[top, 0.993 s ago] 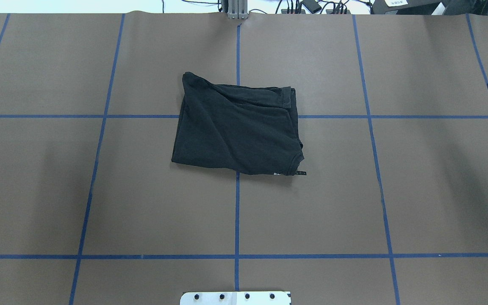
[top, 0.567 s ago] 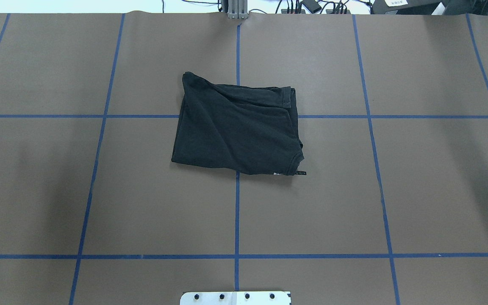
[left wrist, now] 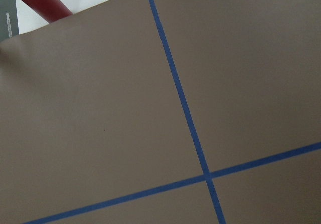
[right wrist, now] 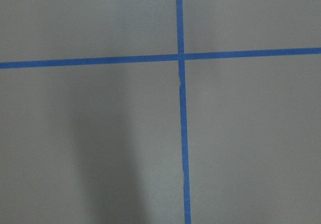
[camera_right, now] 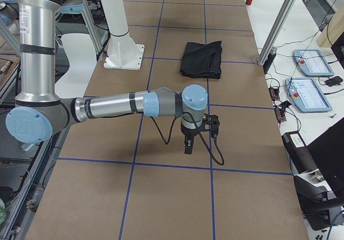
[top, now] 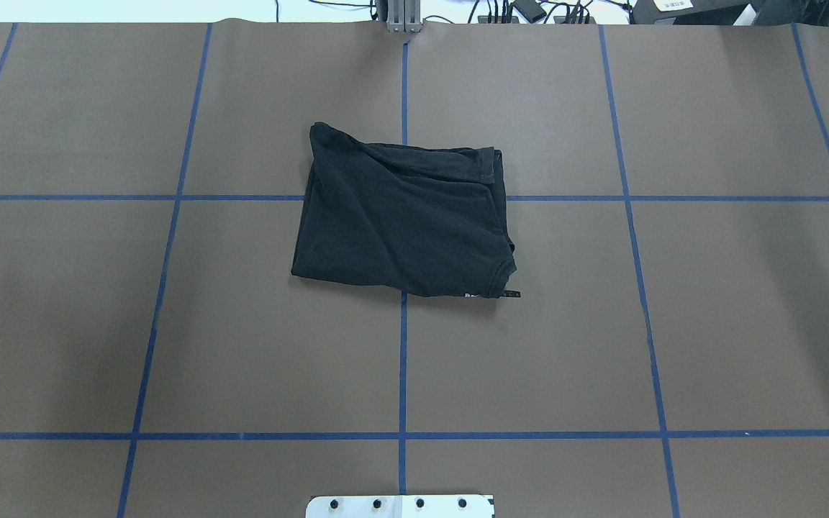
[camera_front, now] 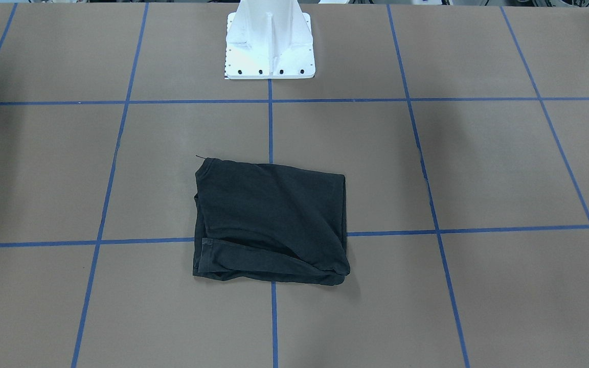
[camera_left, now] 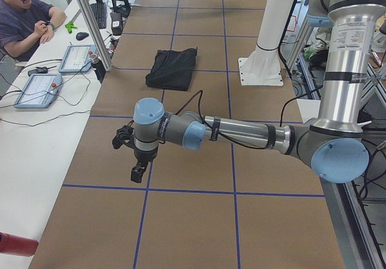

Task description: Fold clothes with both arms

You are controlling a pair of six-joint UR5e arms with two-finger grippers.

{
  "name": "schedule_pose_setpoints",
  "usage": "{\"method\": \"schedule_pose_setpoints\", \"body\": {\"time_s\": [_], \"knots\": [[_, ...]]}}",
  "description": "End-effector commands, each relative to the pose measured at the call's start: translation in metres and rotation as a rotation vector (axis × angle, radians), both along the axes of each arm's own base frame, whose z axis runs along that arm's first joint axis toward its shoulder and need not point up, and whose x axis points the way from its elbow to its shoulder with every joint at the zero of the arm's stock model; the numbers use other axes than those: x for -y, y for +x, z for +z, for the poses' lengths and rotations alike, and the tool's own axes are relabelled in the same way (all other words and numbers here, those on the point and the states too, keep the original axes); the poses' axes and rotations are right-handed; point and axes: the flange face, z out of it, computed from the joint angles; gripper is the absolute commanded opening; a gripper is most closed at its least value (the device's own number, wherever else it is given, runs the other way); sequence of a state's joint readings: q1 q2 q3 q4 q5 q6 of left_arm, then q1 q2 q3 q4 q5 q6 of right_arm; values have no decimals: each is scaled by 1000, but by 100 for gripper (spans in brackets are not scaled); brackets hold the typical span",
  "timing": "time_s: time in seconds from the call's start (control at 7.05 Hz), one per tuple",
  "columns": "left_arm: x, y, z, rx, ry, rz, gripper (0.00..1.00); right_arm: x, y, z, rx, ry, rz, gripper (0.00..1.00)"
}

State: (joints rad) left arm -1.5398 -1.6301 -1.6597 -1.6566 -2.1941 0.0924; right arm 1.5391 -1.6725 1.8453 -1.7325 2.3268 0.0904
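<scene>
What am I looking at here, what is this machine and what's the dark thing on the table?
This is a robot with two jointed arms and a white pedestal, at a table covered in brown paper with a blue tape grid. Two pictures look down on the table, one from behind the robot and one from across it. Two look along it from either end: one shows the left arm close up, the other the right arm. The last two come from cameras on the wrists and show mostly paper and tape. The dark thing is a black T-shirt, folded into a rough rectangle. The left gripper and right gripper hang over bare paper, away from the shirt, holding nothing.
</scene>
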Motion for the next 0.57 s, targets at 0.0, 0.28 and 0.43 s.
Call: {"method": "schedule_pose_setpoints", "body": {"time_s": [0.0,0.28,0.43], "knots": [[-12,1,12,-7,-126,15,99,-9,1,12,1,-29,-4,100],[-38,8,34,-102,-180,28,99,-15,1,31,1,-67,-4,100],[-44,12,42,-147,-206,32,99,-17,0,37,18,-83,-3,100]]}}
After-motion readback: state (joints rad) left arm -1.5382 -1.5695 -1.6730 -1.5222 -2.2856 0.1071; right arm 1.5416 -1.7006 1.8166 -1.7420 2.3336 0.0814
